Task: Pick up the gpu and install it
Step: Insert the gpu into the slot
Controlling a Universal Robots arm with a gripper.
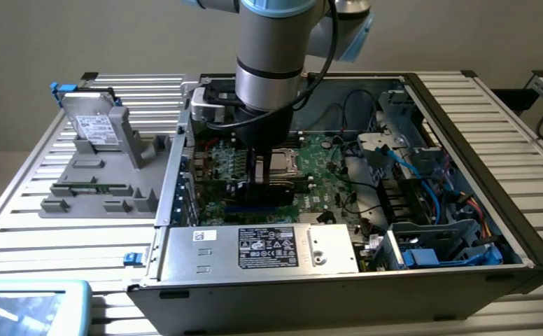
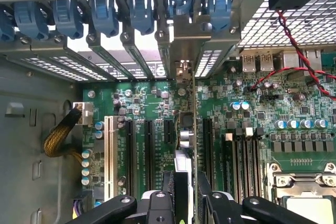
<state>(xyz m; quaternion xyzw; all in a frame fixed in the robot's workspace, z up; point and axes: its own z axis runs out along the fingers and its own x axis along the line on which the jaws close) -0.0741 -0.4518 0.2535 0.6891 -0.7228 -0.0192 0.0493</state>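
the black 2-finger gripper (image 2: 189, 203) grips the thin green-and-black gpu card (image 2: 185, 135) on edge, over the green motherboard (image 2: 142, 103). the card's long axis runs along the motherboard's black slots (image 2: 148, 153), with its silver bracket (image 2: 183, 70) at the motherboard's rear edge.

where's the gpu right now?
The gpu stands on edge in the gripper, inside the open computer case, over the motherboard expansion slots, toward the exterior view's left.
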